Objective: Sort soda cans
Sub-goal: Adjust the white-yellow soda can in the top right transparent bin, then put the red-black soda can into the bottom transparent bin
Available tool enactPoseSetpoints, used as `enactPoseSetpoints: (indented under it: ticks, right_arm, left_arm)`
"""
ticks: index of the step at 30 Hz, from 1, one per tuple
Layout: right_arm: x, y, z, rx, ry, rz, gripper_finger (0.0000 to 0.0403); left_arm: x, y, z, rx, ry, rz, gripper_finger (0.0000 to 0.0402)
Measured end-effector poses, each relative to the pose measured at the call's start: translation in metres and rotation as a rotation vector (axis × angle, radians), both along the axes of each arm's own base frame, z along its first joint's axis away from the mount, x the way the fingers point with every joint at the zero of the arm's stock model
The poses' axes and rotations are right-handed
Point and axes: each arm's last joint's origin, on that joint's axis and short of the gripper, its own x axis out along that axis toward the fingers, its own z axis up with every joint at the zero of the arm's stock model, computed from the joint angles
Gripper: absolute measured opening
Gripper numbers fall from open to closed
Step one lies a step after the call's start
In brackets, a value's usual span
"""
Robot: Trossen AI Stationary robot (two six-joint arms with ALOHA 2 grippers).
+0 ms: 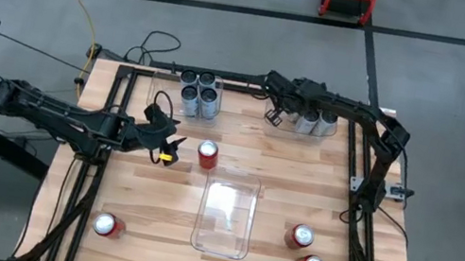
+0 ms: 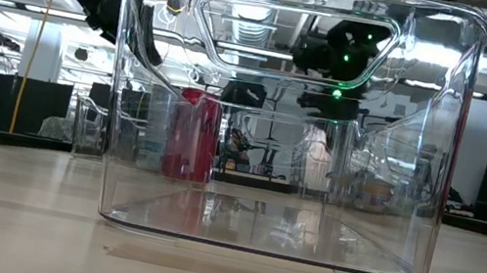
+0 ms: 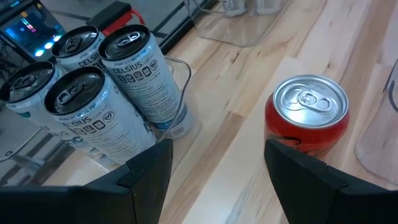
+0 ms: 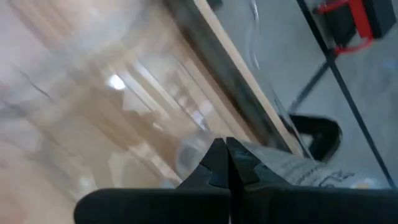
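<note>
Overhead, a pale wooden table (image 1: 148, 231) on grey floor — left claw (image 1: 174, 148) spread, right claw (image 1: 273, 116) pressed together.

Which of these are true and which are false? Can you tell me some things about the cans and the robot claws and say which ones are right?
1. The left claw is open beside a red can. True.
2. The clear bin in the middle of the table is full of cans. False: it holds nothing.
3. Four silver cans stand together in a bin at the back left. True.
4. The right claw is wide open. False: its fingers are shut together.
5. There are only two red cans on the table. False: four show, one by the left claw, one near the front left corner, two front right.
</note>
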Motion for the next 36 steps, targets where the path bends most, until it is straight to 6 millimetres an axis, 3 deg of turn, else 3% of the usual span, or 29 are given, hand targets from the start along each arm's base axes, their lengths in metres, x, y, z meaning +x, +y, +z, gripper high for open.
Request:
enactPoseSetpoints:
  ticks: [16, 25, 31, 36]
  right_arm:
    - [-0.01, 0.008, -0.005, 0.068, 0.107, -0.036, 0.0001]
    - [0.004, 0.022, 0.0, 0.03, 0.049, 0.023, 0.0002]
    - [0.013, 0.048, 0.033, -0.054, -0.076, 0.151, 0.0025]
    - [0.0, 0.08, 0.08, -0.078, -0.234, 0.243, 0.0071]
  left_arm:
    - [0.0, 0.0, 0.0, 0.0, 0.005, 0.0, 0.0249]
    - [0.0, 0.004, 0.001, 0.034, 0.024, -0.001, 0.0249]
    - [0.007, 0.002, 0.003, -0.03, 0.028, -0.288, 0.0249]
    - [0.012, 0.001, 0.01, -0.032, -0.048, -0.363, 0.0249]
